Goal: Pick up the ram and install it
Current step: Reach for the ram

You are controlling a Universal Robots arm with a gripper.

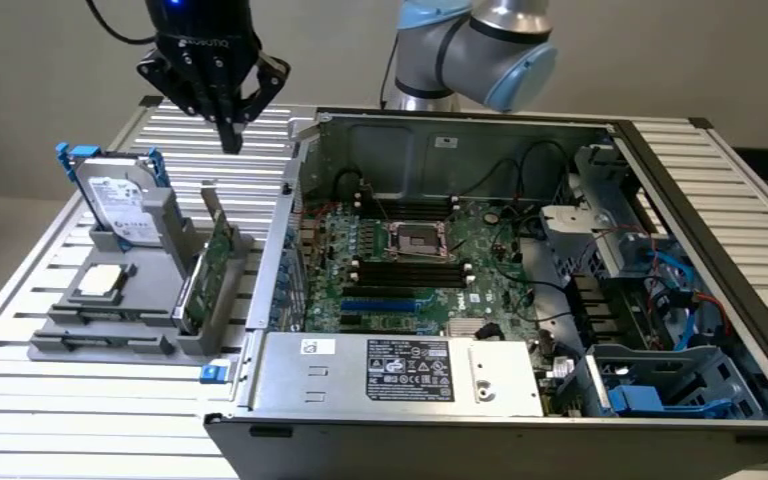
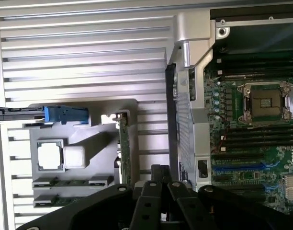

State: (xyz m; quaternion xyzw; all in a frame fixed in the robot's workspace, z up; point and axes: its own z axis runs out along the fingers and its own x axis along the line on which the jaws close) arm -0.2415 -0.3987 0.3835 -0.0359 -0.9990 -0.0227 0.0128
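Gripper (image 1: 232, 135) (image 2: 161, 175): fingertips pressed together, holding nothing, above the desk (image 1: 11, 400).
Ram (image 1: 104, 316) (image 2: 72, 182): in the gray holder (image 1: 184, 250), just beside the CPU chip (image 1: 101, 282).
Ram axis: long side parallel to the motherboard's black slots (image 1: 411, 268).

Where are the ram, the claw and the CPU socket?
the ram (image 2: 72, 182): wrist view, middle of its edge
the claw (image 1: 231, 145): exterior view, between its fingertips
the CPU socket (image 1: 419, 240): exterior view, its centre

Exterior high oblique; wrist straight down; share motherboard (image 1: 484, 262) (image 2: 218, 81).
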